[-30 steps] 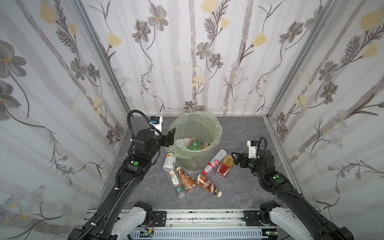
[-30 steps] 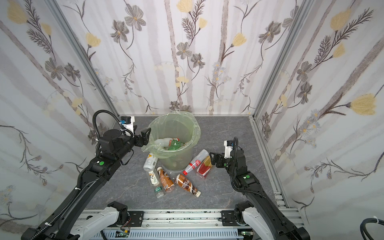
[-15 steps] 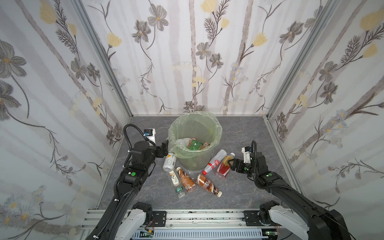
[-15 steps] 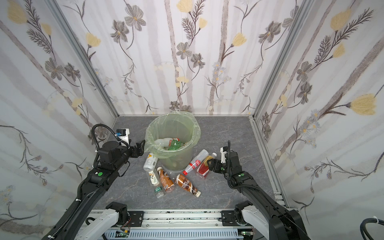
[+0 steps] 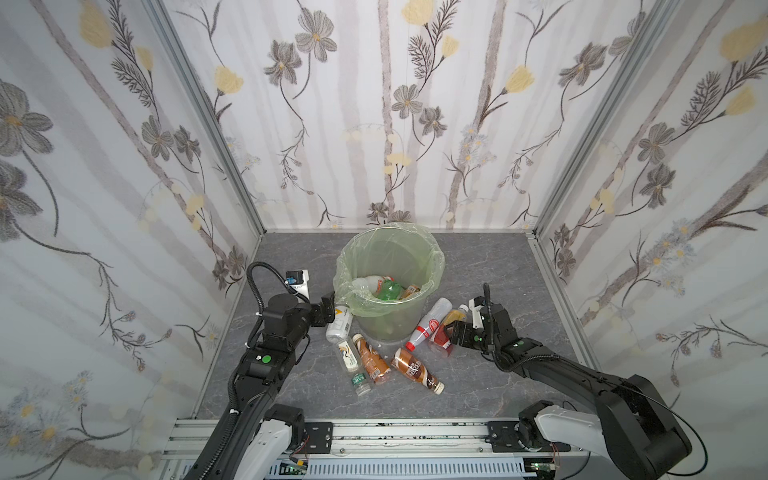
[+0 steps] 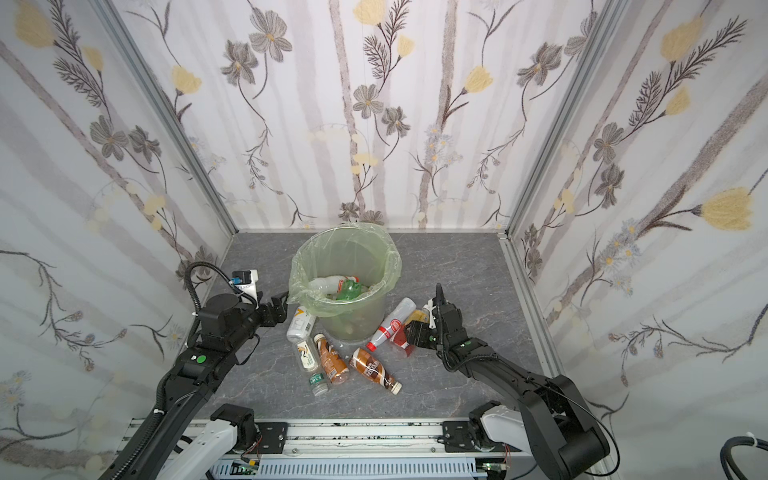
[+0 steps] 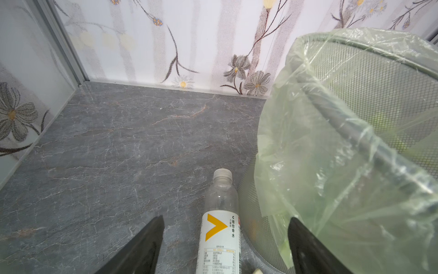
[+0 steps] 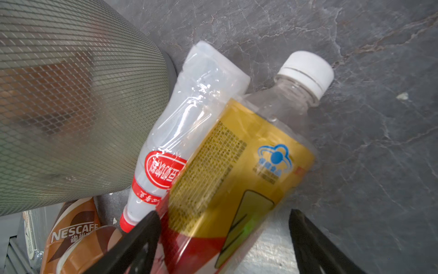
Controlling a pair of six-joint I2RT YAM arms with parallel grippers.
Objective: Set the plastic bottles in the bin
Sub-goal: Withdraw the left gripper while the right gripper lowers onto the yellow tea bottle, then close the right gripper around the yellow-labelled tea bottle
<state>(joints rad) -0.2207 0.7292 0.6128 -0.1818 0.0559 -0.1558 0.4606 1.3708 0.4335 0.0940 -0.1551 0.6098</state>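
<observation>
The bin stands mid-floor and holds a green soda bottle and a clear one. My left gripper is open, raised beside the bin's left side. A white bottle with a yellow chevron lies on the floor well below its fingers, which do not touch it. My right gripper is open and straddles the yellow-red tea bottle. That bottle lies against a clear red-label bottle.
Two brown coffee bottles and a small clear bottle lie on the grey floor in front of the bin. The bin's loose bag hangs close to my left gripper's far finger. Floral walls close in three sides.
My left gripper has dropped from the bin's rim toward the white bottle. My right gripper has moved in and down around the tea bottle.
</observation>
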